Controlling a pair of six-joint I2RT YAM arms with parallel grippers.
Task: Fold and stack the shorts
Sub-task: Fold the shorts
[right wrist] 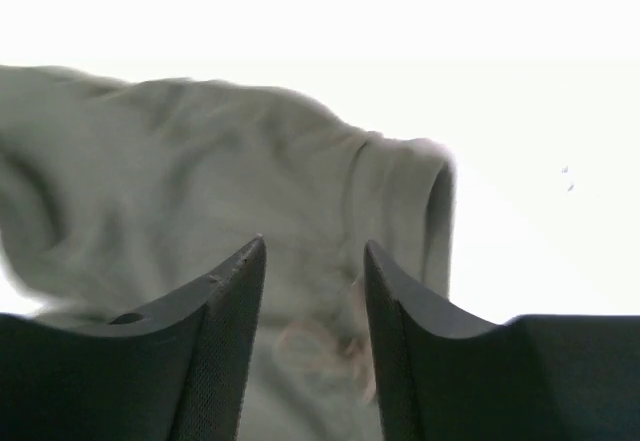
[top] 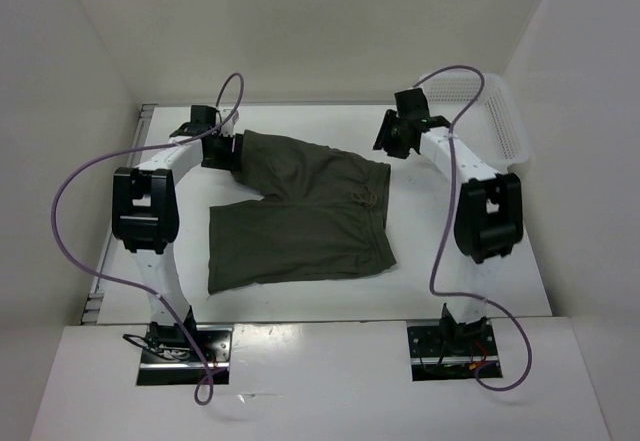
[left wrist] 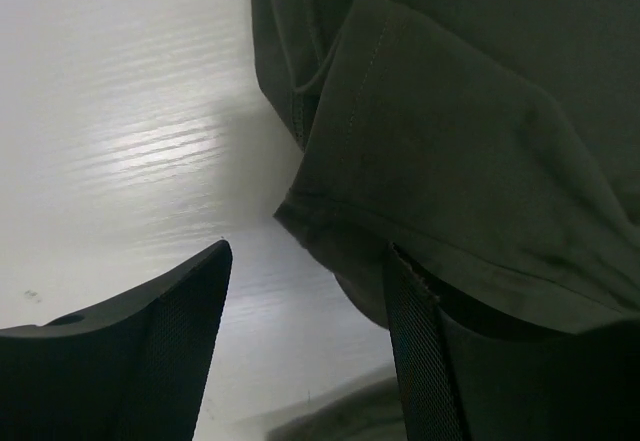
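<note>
Table (top: 369,273): white; both arms are bolted at its near edge and reach toward the far half.
Shorts (top: 300,221): olive, spread flat mid-table and unfolded. The waistband is to the right and the legs to the left. The near leg lies square; the far leg splays toward the far-left corner.
Left arm (top: 145,206): elbow raised at the left, forearm reaching away, wrist pitched down at the far leg's hem.
Left gripper (top: 218,149): released, jaws wide. In the wrist view the hem laps against one finger (left wrist: 425,361) and the other finger is over bare table. No pinch yet.
Right arm (top: 488,216): elbow high at the right, wrist turned inward near the waistband's far corner.
Right gripper (right wrist: 314,244): unclenched, narrower gap, nothing between. The cloth beneath is blurred, so its height above it is unclear.
Reason for placement (judgement): each claw sits at a far corner, ready to pinch and bring the far leg over the near one.
Progress (judgement): first fold not started.
Basket (top: 495,111): white mesh, far right, beyond the right gripper and apart from the shorts.
</note>
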